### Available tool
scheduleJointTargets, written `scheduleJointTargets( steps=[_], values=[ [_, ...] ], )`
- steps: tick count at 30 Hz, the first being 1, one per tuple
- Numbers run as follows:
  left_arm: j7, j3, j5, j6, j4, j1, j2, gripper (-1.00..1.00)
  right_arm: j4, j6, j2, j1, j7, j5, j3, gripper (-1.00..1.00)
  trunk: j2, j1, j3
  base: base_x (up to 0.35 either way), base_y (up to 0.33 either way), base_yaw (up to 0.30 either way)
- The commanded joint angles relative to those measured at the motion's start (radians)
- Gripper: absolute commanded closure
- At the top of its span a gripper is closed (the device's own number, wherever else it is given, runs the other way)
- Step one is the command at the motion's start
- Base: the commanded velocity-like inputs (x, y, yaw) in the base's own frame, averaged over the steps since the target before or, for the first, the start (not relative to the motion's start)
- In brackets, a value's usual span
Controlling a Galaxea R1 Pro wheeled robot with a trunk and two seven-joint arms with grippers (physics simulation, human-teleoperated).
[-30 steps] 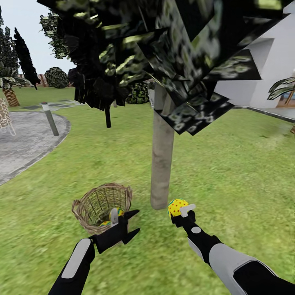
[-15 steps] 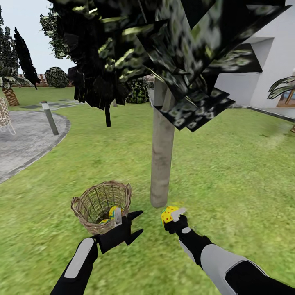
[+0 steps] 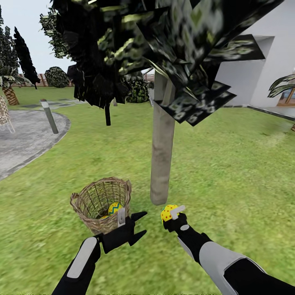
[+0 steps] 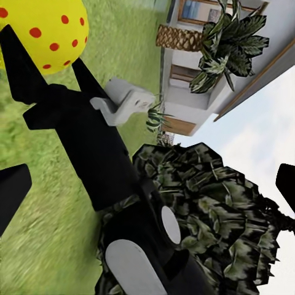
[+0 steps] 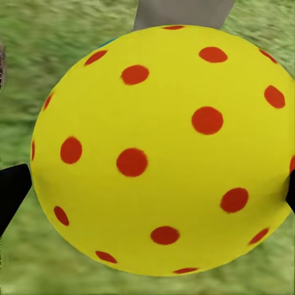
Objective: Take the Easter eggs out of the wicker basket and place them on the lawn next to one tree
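The left pincer (image 3: 135,224) is held spread and empty beside the round brown woven wicker basket (image 3: 88,213). The right pincer (image 3: 172,214) is clamped on a yellow, red-dotted Easter egg (image 3: 167,213), just above the short green lawn (image 3: 229,172). A second egg with a blue zigzag band (image 3: 115,208) lies inside the basket. The pale grey-beige tree trunk (image 3: 162,147) stands just beyond the held egg.

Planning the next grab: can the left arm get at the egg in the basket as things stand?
Probably yes. The left gripper hangs open just at the near rim of the wicker basket, and the egg lies uncovered inside, with nothing between them. The right gripper, holding another egg, stays clear.
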Motion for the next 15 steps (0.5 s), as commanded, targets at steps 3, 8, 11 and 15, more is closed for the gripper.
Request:
scheduleJointTargets(
  steps=[3,8,11,15],
  values=[
    [-0.008,0.001,-0.007,0.003,0.001,-0.001,0.0,-1.0,-0.003,-0.004,0.0,-0.001,-0.004,-0.002,0.005,1.0,-0.022,0.011,-0.01,0.164,0.0,0.0],
    [-0.009,0.001,-0.006,0.001,0.003,-0.001,0.0,-1.0,-0.004,-0.091,0.001,0.002,-0.002,0.001,0.006,1.0,-0.057,0.031,-0.026,0.304,0.0,0.0],
    [-0.008,0.003,-0.005,0.001,0.005,-0.001,0.0,-1.0,-0.003,-0.122,0.001,0.006,-0.002,0.004,0.007,1.0,-0.078,0.042,-0.035,0.11,0.0,0.0],
    [-0.008,0.002,-0.005,0.001,0.004,-0.001,0.0,-1.0,-0.003,-0.131,0.001,0.008,-0.001,0.004,0.006,1.0,-0.106,0.057,-0.048,0.007,0.0,0.0]
  ],
)
